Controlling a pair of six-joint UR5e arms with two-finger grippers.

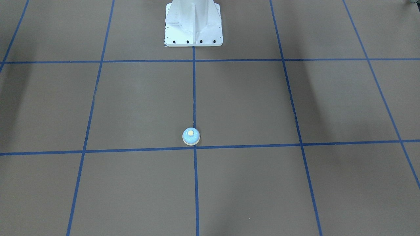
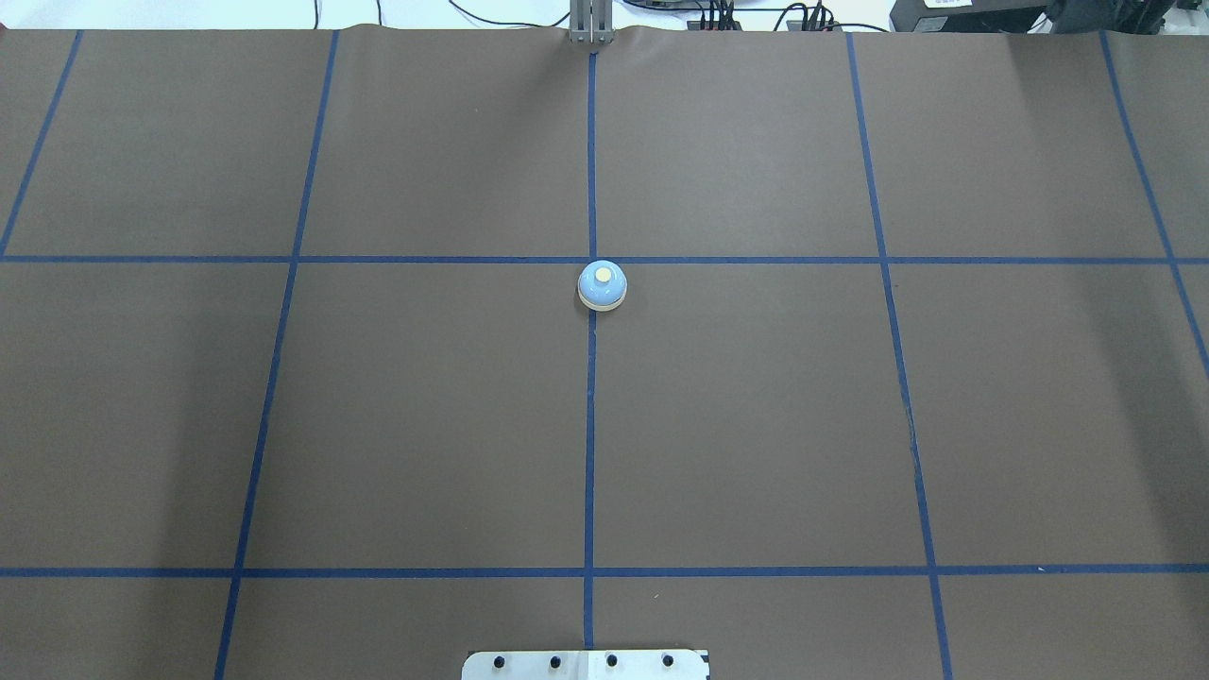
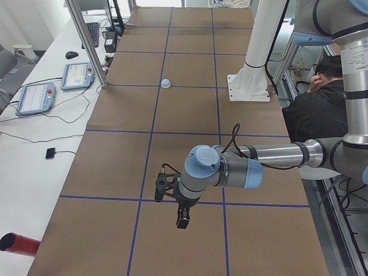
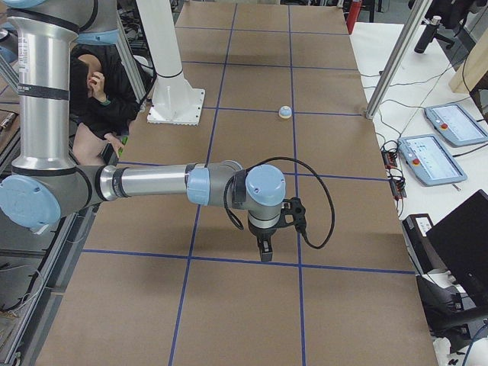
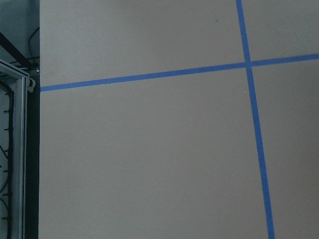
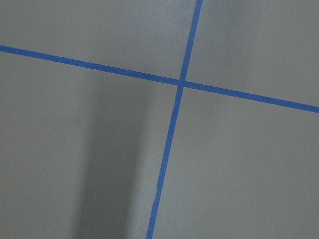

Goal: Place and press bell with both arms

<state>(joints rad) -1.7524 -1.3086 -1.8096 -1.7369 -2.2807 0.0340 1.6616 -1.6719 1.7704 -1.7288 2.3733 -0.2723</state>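
Note:
The bell, a small light-blue dome with a cream base and cream button, stands upright on the brown table at a crossing of blue tape lines. It also shows in the front-facing view and, small, in both side views. My left gripper hangs over the table's left end, far from the bell. My right gripper hangs over the right end, also far away. Both show only in the side views, and both are open. Neither wrist view shows fingers, only table and tape.
The white pedestal stands bolted at the robot's side of the table. A person in dark clothes sits beyond the table edge near the base. Pendant tablets and cables lie on the white bench, with a red cylinder near it.

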